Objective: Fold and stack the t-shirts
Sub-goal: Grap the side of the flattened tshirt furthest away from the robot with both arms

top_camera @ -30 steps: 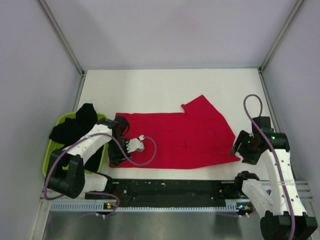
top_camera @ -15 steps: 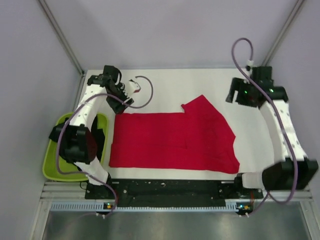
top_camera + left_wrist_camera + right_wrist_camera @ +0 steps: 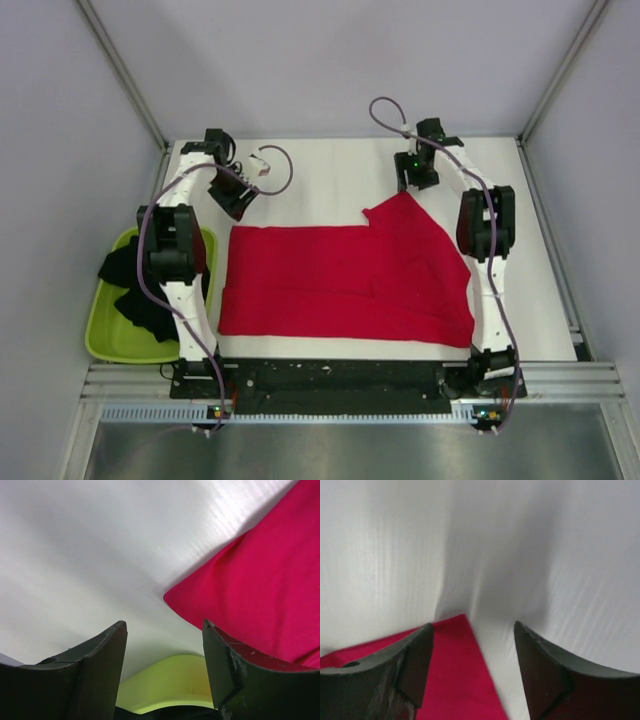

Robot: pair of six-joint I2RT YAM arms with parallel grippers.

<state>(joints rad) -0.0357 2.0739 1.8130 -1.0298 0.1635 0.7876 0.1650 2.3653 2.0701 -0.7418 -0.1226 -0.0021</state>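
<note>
Left gripper (image 3: 165,626): spread, empty; red shirt (image 3: 340,285) has its far corner just ahead, between the fingers. Right gripper (image 3: 472,626): spread, empty; shirt's other far tip just ahead. Step, judged: reaching for the far edge, next fold. Next: lower, pinch both corners. Black shirts (image 3: 135,285) lie in tub (image 3: 100,340).

The red shirt (image 3: 340,285) is looking like soft matt cloth, the desk (image 3: 330,172) is showing a smooth, faintly ribbed sheet, and the tub (image 3: 108,346) is shining like plastic.

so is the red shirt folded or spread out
Partly folded: the red shirt has its near side folded over, the far side still spread out; left gripper and right gripper are open, not holding it.
</note>
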